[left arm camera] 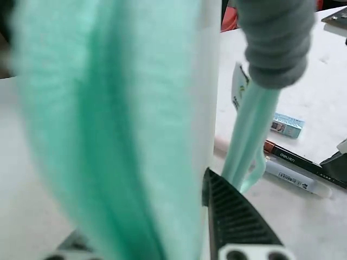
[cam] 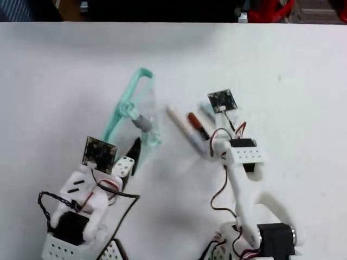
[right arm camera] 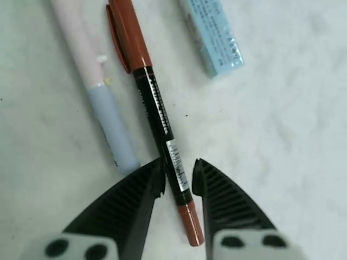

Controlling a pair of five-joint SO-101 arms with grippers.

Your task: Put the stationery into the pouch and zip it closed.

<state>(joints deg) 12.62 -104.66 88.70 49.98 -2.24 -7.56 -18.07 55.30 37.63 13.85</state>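
Note:
A mint-green pouch (cam: 127, 103) stands on edge left of centre, with a grey zip pull (cam: 143, 122) hanging from about the middle of its right side. My left gripper (cam: 134, 154) is shut on the pouch's (left arm camera: 108, 135) near end; one black finger (left arm camera: 233, 216) presses its side under the grey pull (left arm camera: 276, 43). To the right lie a pale pen (cam: 181, 125), a brown-and-black pen (cam: 198, 125) and a small blue eraser box (cam: 207, 110). My right gripper (right arm camera: 178, 176) is low over the table, narrowly open, its fingers either side of the brown-and-black pen (right arm camera: 157, 119). The pale pen (right arm camera: 97, 92) lies just beside it.
The white table (cam: 282, 81) has free room on the far side and to the right. Its far edge runs along the top, with a red object (cam: 271, 8) beyond it. The blue eraser box (right arm camera: 214, 35) sits a little past the pens.

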